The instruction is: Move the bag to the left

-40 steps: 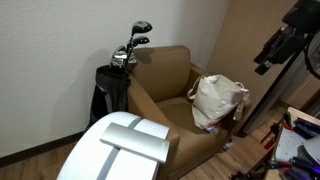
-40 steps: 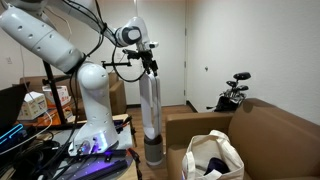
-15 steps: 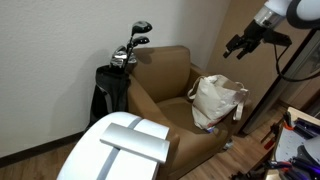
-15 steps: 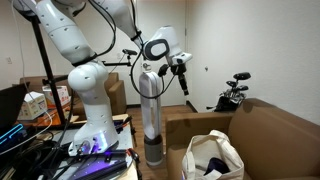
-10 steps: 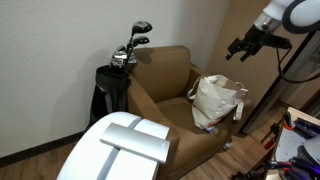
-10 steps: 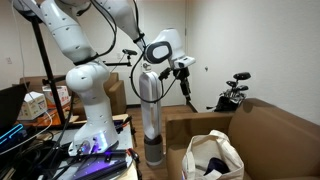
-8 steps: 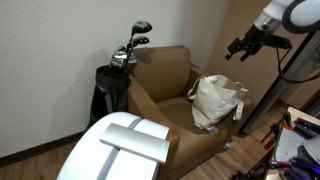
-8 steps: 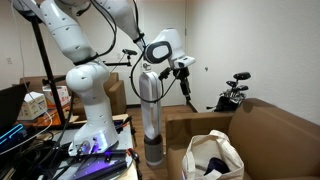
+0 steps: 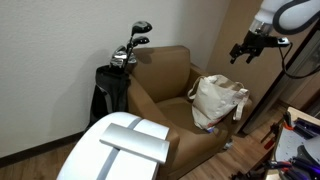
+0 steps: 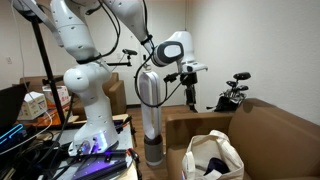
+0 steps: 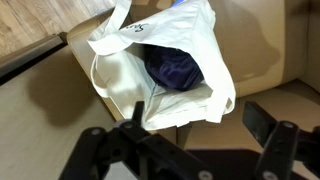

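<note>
1. In the wrist view the claw (image 11: 192,114) is spread wide, its two dark fingers (image 11: 272,135) far apart at the bottom of the picture. Nothing is held between them.
2. In both exterior views the claw (image 9: 243,51) (image 10: 191,96) hangs in the air at the end of the white arm (image 10: 75,45) and touches nothing.
3. The bag (image 11: 122,88), of cream cloth, lies straight below the claw in the wrist view. Its mouth gapes open towards the camera and a loop handle (image 11: 128,25) lies at its upper edge.
4. Inside the bag is a bundle of dark blue cloth (image 11: 176,70). It sits deep in the opening with the pale walls slumped around it. I cannot tell what else the bag holds.
5. In an exterior view the bag (image 9: 217,100) sits well below the claw, lower and towards the picture's left of it, the two clearly apart. In an exterior view the bag (image 10: 211,157) stands almost under the claw, its dark contents visible through the open top.
6. The bag rests on the surface (image 9: 172,108), the seat of a brown armchair, up against the armrest at the picture's right.
7. Beside the armchair, against the wall, stands a black golf bag (image 9: 108,88). Club heads (image 9: 133,44) stick out of its top.
</note>
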Available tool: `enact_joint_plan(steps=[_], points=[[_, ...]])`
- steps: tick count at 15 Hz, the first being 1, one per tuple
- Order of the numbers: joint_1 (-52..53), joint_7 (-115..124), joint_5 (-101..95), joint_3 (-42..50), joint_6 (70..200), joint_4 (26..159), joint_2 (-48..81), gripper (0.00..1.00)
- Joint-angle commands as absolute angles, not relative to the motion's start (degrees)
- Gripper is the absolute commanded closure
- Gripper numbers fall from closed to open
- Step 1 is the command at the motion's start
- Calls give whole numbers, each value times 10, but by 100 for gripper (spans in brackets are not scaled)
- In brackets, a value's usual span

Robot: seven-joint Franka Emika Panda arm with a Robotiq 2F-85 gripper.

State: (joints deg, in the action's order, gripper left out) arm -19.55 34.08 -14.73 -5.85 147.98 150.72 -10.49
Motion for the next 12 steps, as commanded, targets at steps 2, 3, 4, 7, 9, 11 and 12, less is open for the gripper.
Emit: enact_joint_plan(steps=[2,3,4,7,9,11,12], points=[[-163,323,-147,2,1456,1423,10,0],[-155,323,-147,13,1462,1413,29,0],[-147,315,-144,27,1468,1402,53,0],[-123,278,-124,59,1486,1376,124,0],[-108,269,-125,79,1500,1360,169,0],[-99,238,-109,87,1516,1348,202,0],[-97,218,-97,85,1521,1348,208,0]])
